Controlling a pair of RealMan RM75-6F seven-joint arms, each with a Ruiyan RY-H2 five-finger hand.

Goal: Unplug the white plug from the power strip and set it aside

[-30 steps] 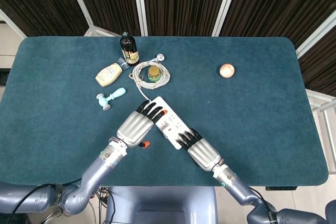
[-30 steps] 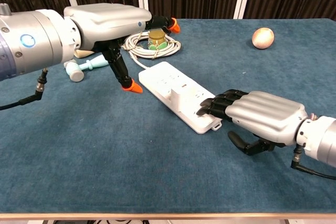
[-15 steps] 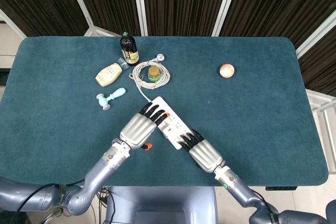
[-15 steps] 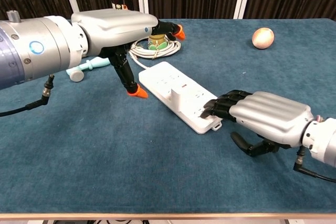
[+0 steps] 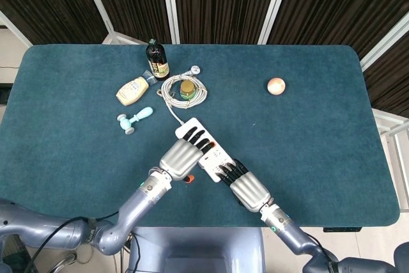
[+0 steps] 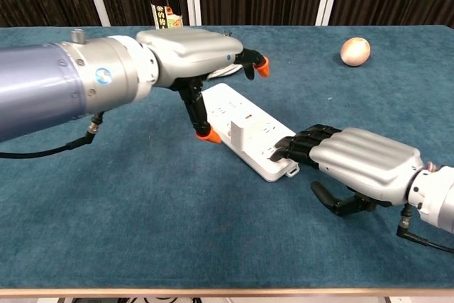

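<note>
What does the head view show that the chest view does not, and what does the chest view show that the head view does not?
Only the head view shows the mayonnaise bottle, the small blue tool, the coiled cable with the jar inside it, and the whole table. Only the chest view shows the white plug standing in the strip. Both show the power strip, the left hand, the right hand, the dark bottle and the ball.

We see the white power strip [image 6: 250, 135] lying flat on the table, running from ten o'clock to four o'clock. The white plug [image 6: 240, 130], a small upright block, is seated near its middle.
</note>
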